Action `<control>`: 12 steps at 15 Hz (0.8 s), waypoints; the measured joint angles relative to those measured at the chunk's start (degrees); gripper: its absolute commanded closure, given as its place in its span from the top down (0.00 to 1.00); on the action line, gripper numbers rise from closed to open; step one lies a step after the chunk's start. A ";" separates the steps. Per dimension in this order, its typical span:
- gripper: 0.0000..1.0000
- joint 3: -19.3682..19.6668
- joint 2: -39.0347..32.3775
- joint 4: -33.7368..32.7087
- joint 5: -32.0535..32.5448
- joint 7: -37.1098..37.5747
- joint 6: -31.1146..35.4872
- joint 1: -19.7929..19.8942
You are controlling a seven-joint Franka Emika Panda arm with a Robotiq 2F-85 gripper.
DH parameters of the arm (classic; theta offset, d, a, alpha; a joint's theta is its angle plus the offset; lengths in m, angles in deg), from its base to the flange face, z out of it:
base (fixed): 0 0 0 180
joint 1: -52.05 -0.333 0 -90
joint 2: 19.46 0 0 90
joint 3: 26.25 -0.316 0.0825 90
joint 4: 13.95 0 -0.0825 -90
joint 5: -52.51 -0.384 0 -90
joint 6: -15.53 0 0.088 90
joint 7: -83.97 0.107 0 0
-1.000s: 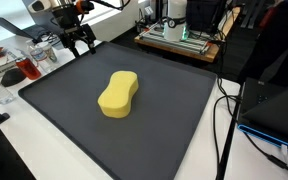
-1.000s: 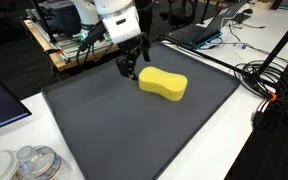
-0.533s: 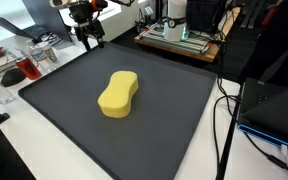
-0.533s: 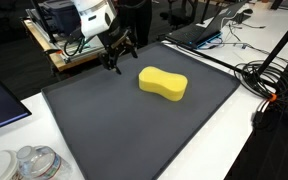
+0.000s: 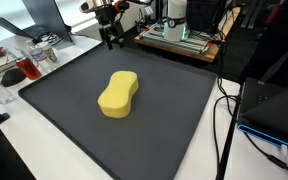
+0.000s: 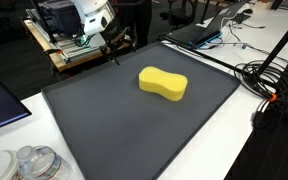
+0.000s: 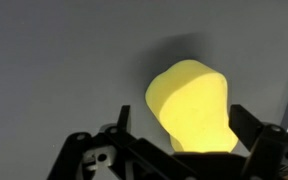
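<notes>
Sponge (image 5: 118,94), yellow, lies flat in the middle of the mat (image 5: 174,120) on the worktop (image 5: 14,150), untouched. Your jaws hang released and empty over the mat's edge, well apart from it. Wrist view is clear, and the sponge seems lined up between them. No grasp made; all handling is left.

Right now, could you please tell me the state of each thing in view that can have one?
Claw: open, empty, raised near an edge of the mat, clear of the sponge.
Yellow sponge: lying flat near the mat's middle, untouched, not squashed.
Dark mat: spread flat, no folds visible.
</notes>
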 measured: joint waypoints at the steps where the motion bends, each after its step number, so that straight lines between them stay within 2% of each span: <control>1: 1.00 -0.01 0.85 1.54 -1.51 0.72 1.46 -1.16; 5: 1.00 -0.13 2.92 4.86 -2.36 0.57 3.45 -4.67; 9: 1.00 0.43 2.95 4.77 -2.49 0.57 3.67 -5.18; 12: 1.00 0.48 0.86 2.78 -6.37 0.02 3.56 -6.83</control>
